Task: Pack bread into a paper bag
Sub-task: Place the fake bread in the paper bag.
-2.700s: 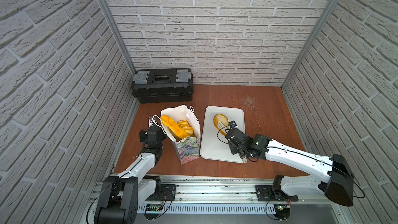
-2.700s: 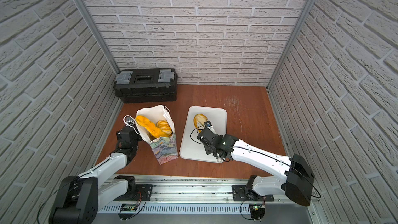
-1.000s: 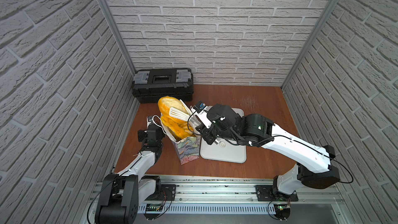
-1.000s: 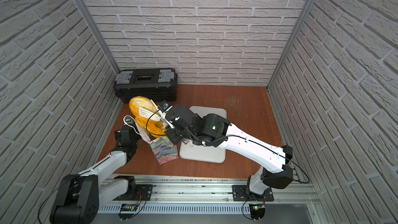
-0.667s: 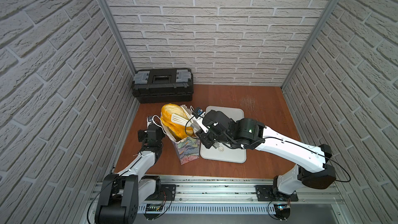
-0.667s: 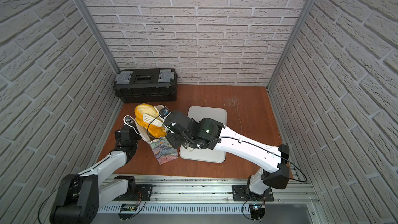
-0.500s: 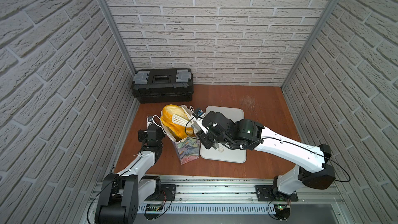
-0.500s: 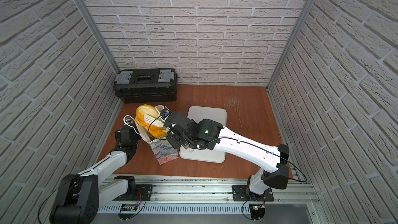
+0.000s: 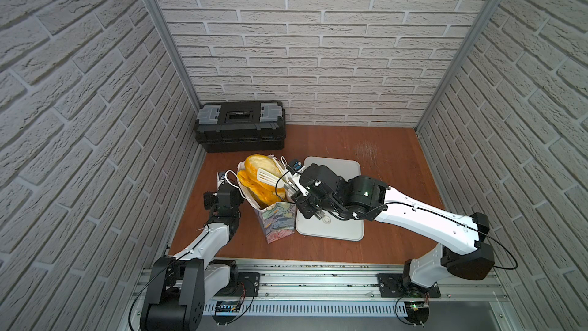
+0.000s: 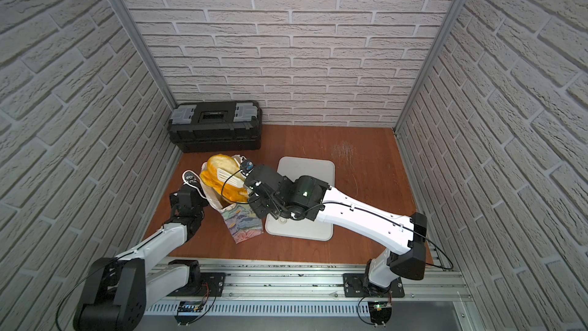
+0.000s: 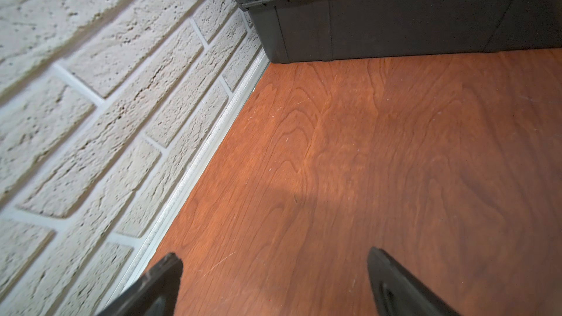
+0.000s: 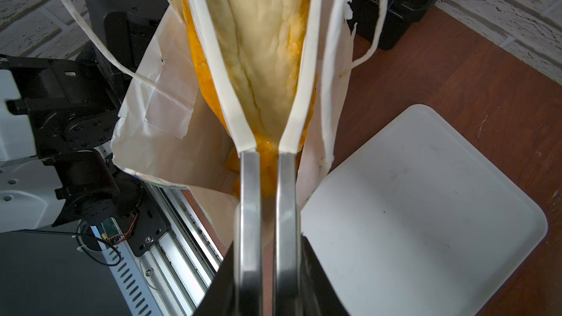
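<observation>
The paper bag [image 9: 278, 221] [image 10: 243, 221] stands upright at the left of the table, its white lining [image 12: 158, 123] spread wide. My right gripper [image 9: 297, 186] [image 10: 254, 186] [image 12: 267, 256] is shut on metal tongs [image 12: 267, 208]. Their white heads [image 9: 267, 177] lie against both sides of the large flour-dusted loaf [image 9: 257, 162] [image 10: 219, 162] [image 12: 261, 41], which sticks up out of the bag's mouth. More golden bread [image 9: 254, 187] lies in the bag under it. My left gripper [image 9: 225, 186] [image 11: 273, 256] is open beside the bag's left wall, with only bare floor between its fingers.
A white tray [image 9: 343, 218] [image 10: 311, 167] [image 12: 425, 193] lies right of the bag, under my right arm. A black toolbox [image 9: 240, 125] [image 10: 216, 125] [image 11: 395, 10] stands against the back wall. The bag's cord handles [image 12: 328, 56] hang beside the tongs. Brick walls close in the sides.
My right arm has brought the loaf up and to the left, from the tray into the bag's mouth. The left arm has not moved.
</observation>
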Controlling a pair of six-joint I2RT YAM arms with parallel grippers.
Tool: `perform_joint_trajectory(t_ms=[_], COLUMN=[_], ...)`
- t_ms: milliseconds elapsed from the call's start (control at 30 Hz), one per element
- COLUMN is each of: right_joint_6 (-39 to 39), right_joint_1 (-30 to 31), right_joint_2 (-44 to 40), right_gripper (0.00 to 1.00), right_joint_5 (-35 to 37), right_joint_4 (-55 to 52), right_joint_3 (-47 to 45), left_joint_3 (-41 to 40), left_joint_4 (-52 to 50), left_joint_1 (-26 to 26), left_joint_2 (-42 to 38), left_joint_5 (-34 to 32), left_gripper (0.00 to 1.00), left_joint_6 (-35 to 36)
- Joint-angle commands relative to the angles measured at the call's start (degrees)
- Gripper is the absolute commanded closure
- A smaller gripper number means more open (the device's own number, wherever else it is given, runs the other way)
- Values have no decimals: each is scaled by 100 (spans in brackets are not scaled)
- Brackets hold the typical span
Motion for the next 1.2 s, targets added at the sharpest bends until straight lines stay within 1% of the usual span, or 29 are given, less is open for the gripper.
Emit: perform_joint_trajectory(t_ms=[0, 100, 500, 567, 833, 1000, 1167], right_joint_6=[66, 62, 24, 1, -100, -118, -124], right_joint_1=[-20, -20, -22, -19, -20, -18, -17], right_joint_2=[-268, -264, -353, -388, -575, -571, -540], right_gripper=[68, 63, 60, 58, 55, 53, 53], right_joint_5=[-37, -133, -190, -192, -165, -187, -239], right_joint_4=[505, 505, 538, 550, 702, 652, 686], right_joint_3=[22, 50, 93, 97, 68, 63, 34], left_joint_3=[88, 88, 79, 79, 79, 79, 79], left_joint_4=[142, 142, 149, 143, 144, 149, 151], left_joint_1=[32, 32, 32, 32, 32, 32, 41], left_joint_2=[-32, -32, -41, -42, -37, -49, -49], left_joint_5=[-52, -53, -24, -17, -4, -2, 3], left_gripper=[2, 2, 2, 2, 2, 2, 2], left_joint_6=[-38, -29, -29, -25, -34, -33, -34])
